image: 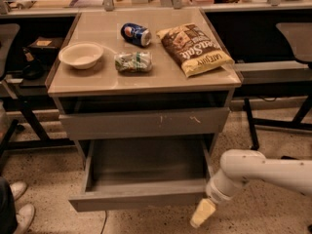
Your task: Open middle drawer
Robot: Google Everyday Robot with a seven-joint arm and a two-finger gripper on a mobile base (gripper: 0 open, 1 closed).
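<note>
step: opening judged nearly done | middle drawer point(141, 199) is seen standing well out below the scratched top front point(144, 123) | gripper point(202, 213) is placed low at its right front corner, jaws open | next: clean retreat is called for

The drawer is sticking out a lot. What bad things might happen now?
The middle drawer is pulled far out, so more pulling might drag it right out. The gripper sits just by the drawer's front right corner and might bump it when moving. Someone's shoes are close to the drawer's other end; that person might trip on the open drawer.
</note>
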